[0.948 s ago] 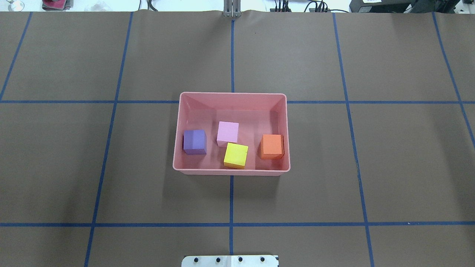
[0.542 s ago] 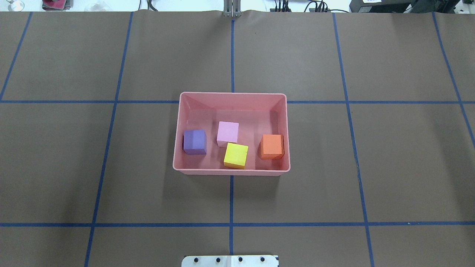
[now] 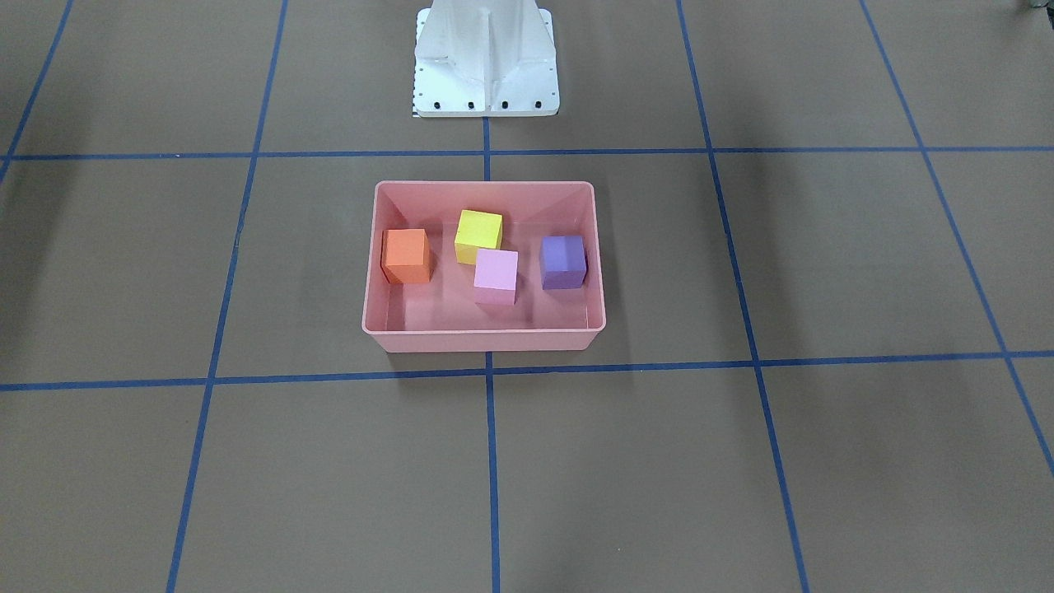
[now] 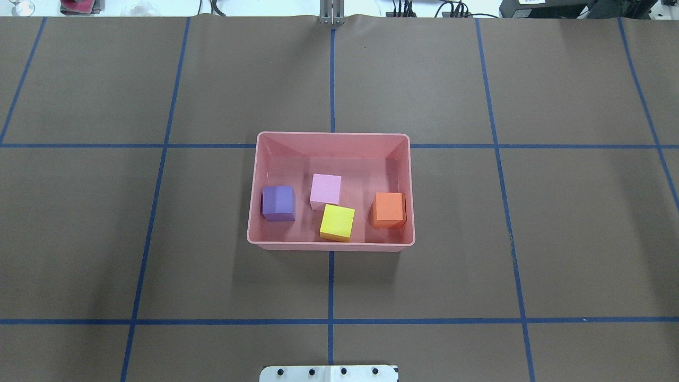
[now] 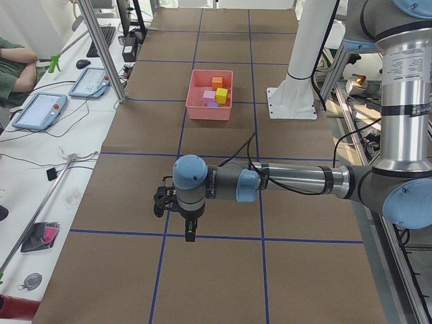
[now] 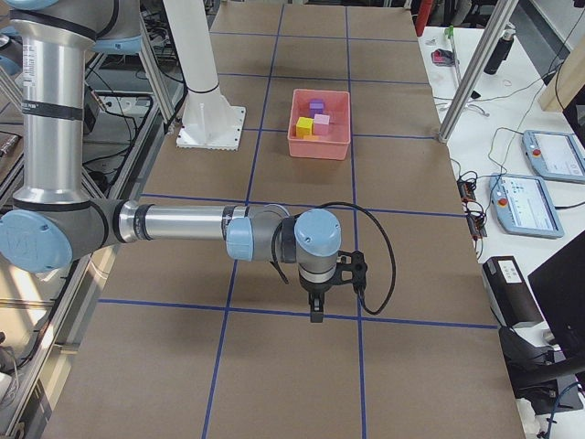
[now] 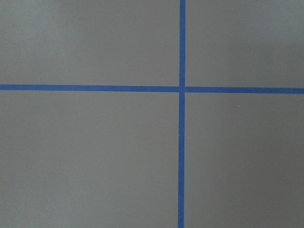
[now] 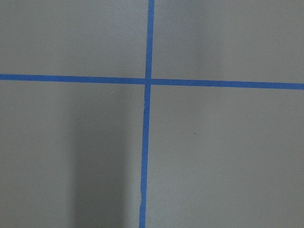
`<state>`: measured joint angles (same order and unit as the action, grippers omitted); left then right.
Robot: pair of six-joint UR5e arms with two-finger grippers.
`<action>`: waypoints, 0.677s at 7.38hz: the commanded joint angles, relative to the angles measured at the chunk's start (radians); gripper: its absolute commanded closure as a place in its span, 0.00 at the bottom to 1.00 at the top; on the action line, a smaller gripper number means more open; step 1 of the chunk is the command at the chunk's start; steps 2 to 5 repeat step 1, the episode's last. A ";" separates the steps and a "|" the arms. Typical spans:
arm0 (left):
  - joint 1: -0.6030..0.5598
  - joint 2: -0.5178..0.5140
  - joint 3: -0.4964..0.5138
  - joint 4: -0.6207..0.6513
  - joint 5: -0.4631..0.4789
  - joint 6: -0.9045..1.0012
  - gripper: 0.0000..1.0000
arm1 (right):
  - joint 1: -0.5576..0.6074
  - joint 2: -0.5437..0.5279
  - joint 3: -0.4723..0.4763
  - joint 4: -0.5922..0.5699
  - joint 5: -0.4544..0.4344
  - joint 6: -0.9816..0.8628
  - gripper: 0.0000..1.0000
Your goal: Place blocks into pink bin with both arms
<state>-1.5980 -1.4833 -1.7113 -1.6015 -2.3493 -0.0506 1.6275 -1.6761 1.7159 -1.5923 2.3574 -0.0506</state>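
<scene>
All four blocks are found inside the pink bin (image 4: 331, 136): purple block (image 4: 278, 202) by its left wall, orange block (image 4: 389, 208) by its right wall, pale pink block (image 4: 325, 191) mid-floor, and yellow block (image 4: 337, 222) just beside that, skewed. The cubes are matte and sharp-edged. The task is judged done, so the arms are best parked away from the bin. The opening of the left gripper (image 5: 188, 228) and right gripper (image 6: 315, 308), both far from the bin, cannot be told.

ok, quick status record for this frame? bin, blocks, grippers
bin: pink bin, mid-table, upright
in bin: purple block, pink-lilac block, yellow block, orange block
blocks outside bin: none seen
left gripper: far from bin, above the table, no block in it; open or shut unclear
right gripper: same, toward the other table end
task: looks done
</scene>
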 commanded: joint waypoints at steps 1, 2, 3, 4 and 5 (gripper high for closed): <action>0.001 -0.002 0.001 0.000 0.001 0.000 0.00 | 0.000 -0.001 0.002 0.000 0.000 0.000 0.00; 0.001 -0.002 0.001 0.000 0.001 0.000 0.00 | 0.000 -0.001 0.002 0.000 0.000 0.000 0.00; 0.001 -0.002 0.001 0.000 0.001 0.000 0.00 | 0.000 -0.001 0.002 0.000 0.000 0.000 0.00; 0.001 -0.002 0.001 0.000 0.001 0.000 0.00 | 0.000 -0.001 0.002 0.000 0.000 0.000 0.00; 0.001 -0.002 0.001 0.000 0.001 0.000 0.00 | 0.000 -0.001 0.002 0.000 0.000 0.000 0.00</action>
